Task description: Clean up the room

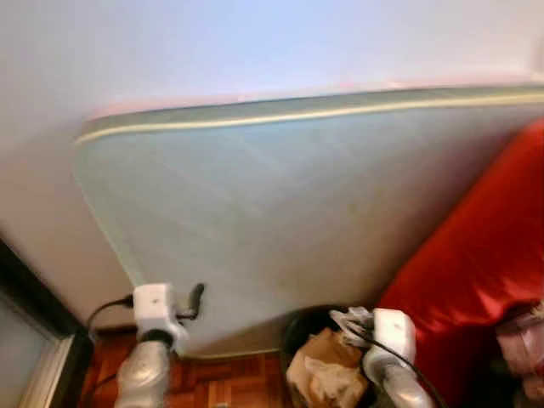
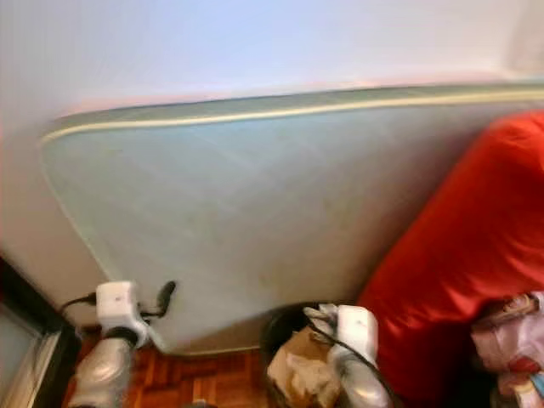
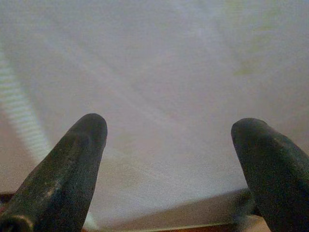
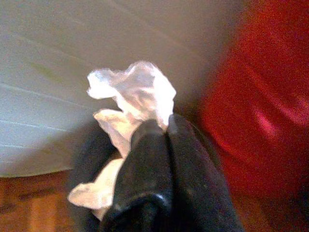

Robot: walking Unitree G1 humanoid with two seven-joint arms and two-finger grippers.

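White crumpled plastic pinched in right pincer, seemingly above bin; left pincer spread.

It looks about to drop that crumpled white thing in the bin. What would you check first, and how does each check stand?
1. Right gripper shut on the crumpled white plastic wrapper: ok.
2. Wrapper above the round black waste bin: ok in the head views, roughly.
3. Room left in the bin, which already holds crumpled brown paper: cannot tell.
4. Left gripper open, holding nothing, facing the pale green mattress: ok.
5. Red fabric-covered cushion clear of the bin mouth: ok.
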